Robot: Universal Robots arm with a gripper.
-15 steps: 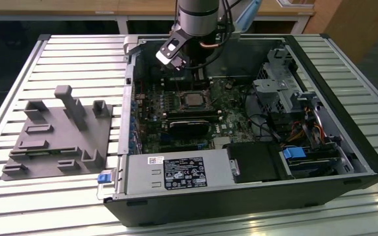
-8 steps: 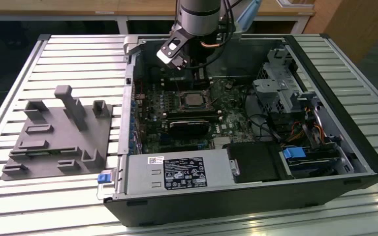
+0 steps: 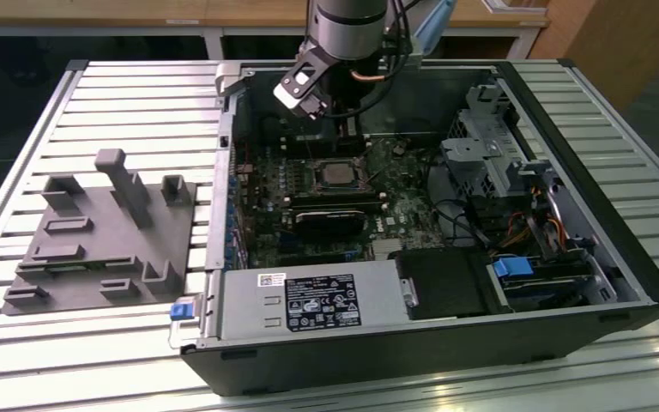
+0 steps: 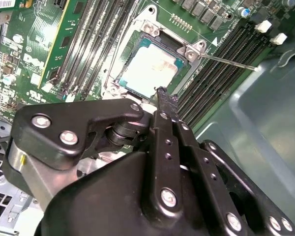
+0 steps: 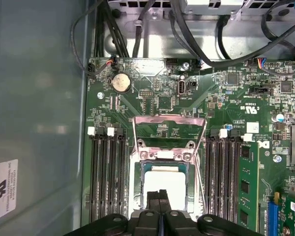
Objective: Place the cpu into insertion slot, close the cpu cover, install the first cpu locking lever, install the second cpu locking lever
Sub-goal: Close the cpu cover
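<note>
The gripper point(image 5: 159, 194) was seen pressed together near the seated cpu point(image 5: 172, 174), judged light, fragile, best held by its edges.

The cpu point(image 5: 164, 178), a flat square with a silver-grey top, lies seated in the insertion slot point(image 5: 136, 184). The cpu cover point(image 5: 169, 120), a thin silvery frame, stands swung open.

The cpu point(image 5: 164, 178) shows a silver-grey top; the cpu cover point(image 5: 169, 119) is bare silvery metal. The motherboard point(image 5: 157, 101) is green, its memory slots point(image 5: 105, 172) black with white clips point(image 5: 91, 131). The gripper point(image 5: 160, 195) is matte black, the fixture block point(image 3: 100, 240) plain grey
</note>
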